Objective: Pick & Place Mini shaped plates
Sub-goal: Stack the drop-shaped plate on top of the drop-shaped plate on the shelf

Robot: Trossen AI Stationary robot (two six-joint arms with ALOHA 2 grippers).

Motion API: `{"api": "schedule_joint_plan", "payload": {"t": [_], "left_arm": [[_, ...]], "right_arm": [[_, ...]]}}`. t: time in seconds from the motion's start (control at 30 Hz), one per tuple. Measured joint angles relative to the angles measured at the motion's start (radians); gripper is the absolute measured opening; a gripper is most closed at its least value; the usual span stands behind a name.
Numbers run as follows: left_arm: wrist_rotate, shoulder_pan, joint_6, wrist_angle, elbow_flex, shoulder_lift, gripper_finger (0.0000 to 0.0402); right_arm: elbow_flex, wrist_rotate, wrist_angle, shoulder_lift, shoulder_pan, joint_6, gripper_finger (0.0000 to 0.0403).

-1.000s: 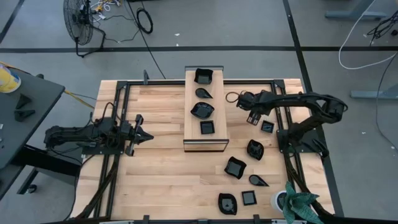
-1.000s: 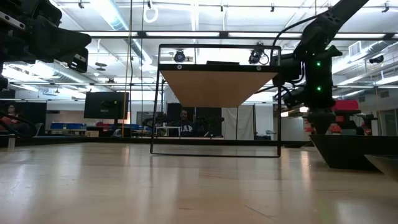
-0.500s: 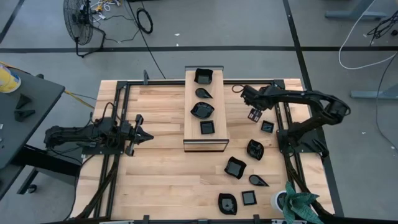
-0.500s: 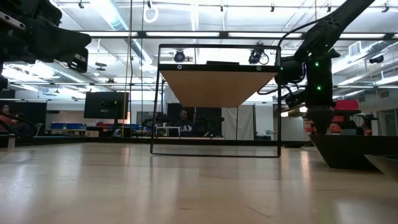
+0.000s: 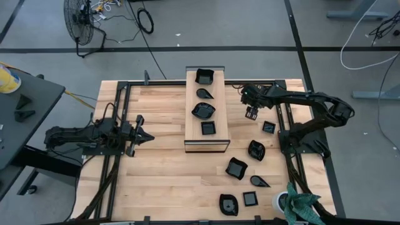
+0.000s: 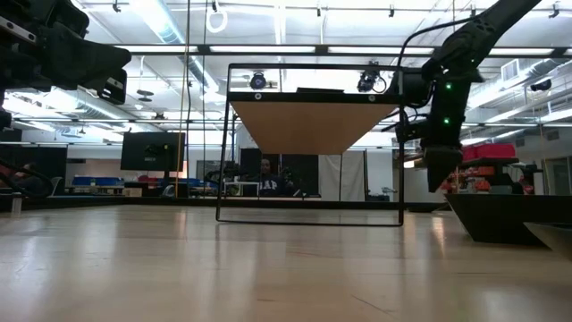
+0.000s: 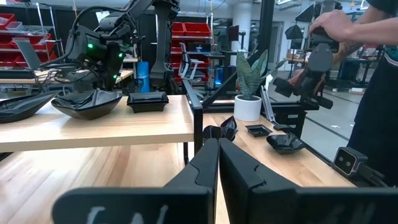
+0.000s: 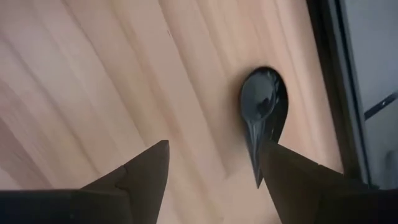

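Note:
Several glossy black mini plates [image 5: 236, 168] lie loose on the right half of the table. Others sit in a row on the raised wooden board [image 5: 217, 144] at the centre. My right gripper [image 5: 253, 114] hangs open and empty above the table, right of the board and just left of a small square plate [image 5: 269, 127]. In the right wrist view a teardrop plate [image 8: 264, 112] lies flat on the wood beyond my open gripper [image 8: 214, 171]. My left gripper [image 5: 141, 135] waits shut and level at the table's left, as its own view [image 7: 217, 162] confirms.
Black frame rails [image 5: 281, 125] run along the table's sides. A potted plant [image 5: 300, 206] stands at the near right corner. The board rests on a thin black stand [image 6: 308, 215]. A person [image 7: 367, 74] stands beyond the table's near side, handling a control arm.
My right gripper has risen a little and drifted toward the board and the far edge. Its wrist has rolled and tipped steeper downward. It has stayed open and empty. No plate has moved.

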Motion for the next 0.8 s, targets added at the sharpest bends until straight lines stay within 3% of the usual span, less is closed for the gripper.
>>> {"api": "schedule_joint_plan", "payload": {"t": [0.8], "left_arm": [[0.0,0.0,0.0,0.0,0.0,0.0,0.0018]], "right_arm": [[-0.123,0.056,0.158,0.019,0.002,-0.12,0.0251]]}}
